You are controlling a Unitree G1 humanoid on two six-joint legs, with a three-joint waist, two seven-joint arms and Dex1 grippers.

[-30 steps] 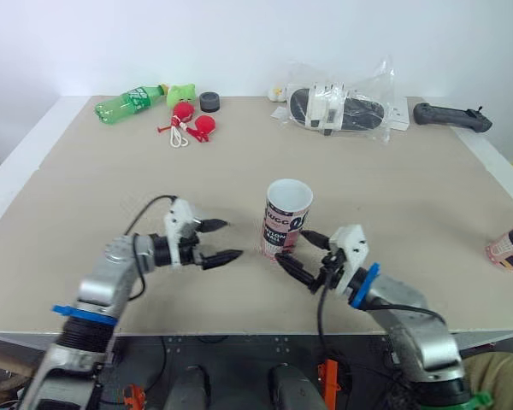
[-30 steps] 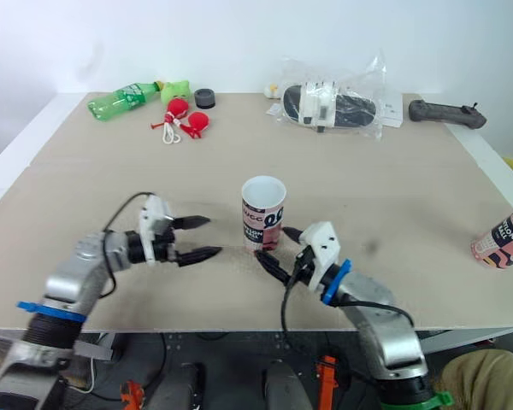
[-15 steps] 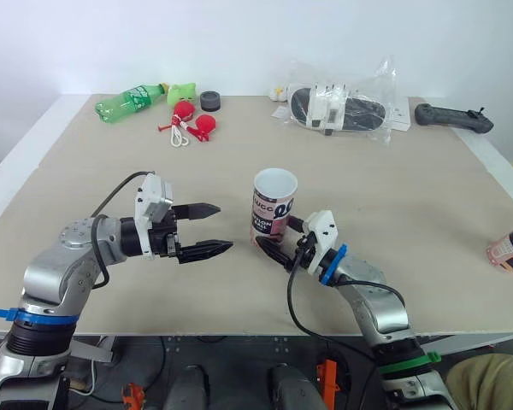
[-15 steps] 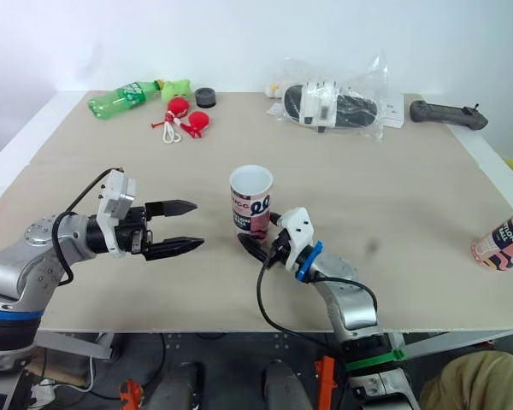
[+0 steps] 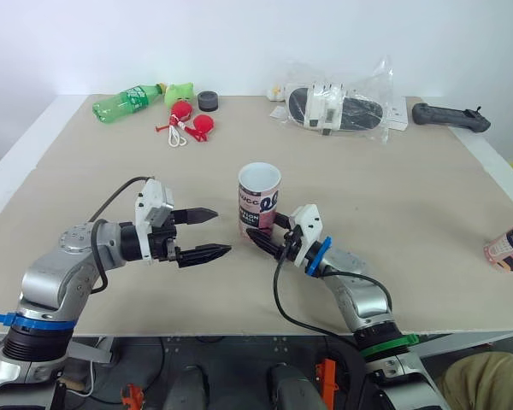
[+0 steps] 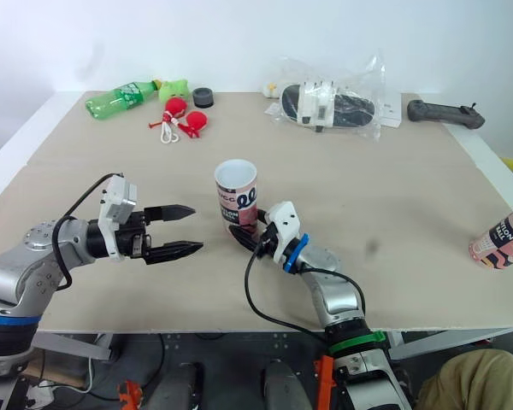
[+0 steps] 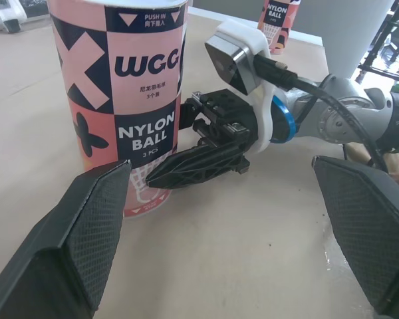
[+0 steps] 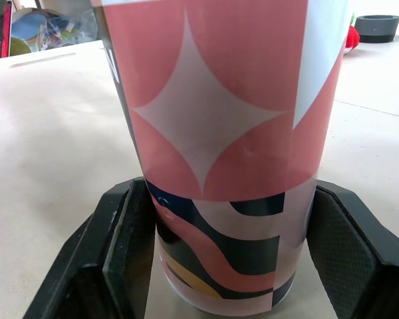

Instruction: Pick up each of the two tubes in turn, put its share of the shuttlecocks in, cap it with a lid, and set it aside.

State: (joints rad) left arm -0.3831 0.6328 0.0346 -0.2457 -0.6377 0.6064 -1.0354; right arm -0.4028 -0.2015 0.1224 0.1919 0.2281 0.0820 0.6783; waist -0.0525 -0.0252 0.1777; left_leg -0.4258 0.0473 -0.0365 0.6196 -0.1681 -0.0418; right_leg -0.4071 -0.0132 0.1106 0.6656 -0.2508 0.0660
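Your right gripper clasps the base of the open shuttlecock tube, upright mid-table. Your left gripper, jaws wide and empty, points at it from nearby. A second tube stands at the table's right edge. A green bottle, black lid and plastic bag lie far back.

Head stereo pair above table; both wrist cameras close on tube.

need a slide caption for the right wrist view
Right gripper, jaws pressed against both sides of the upright tube at its base, on the table
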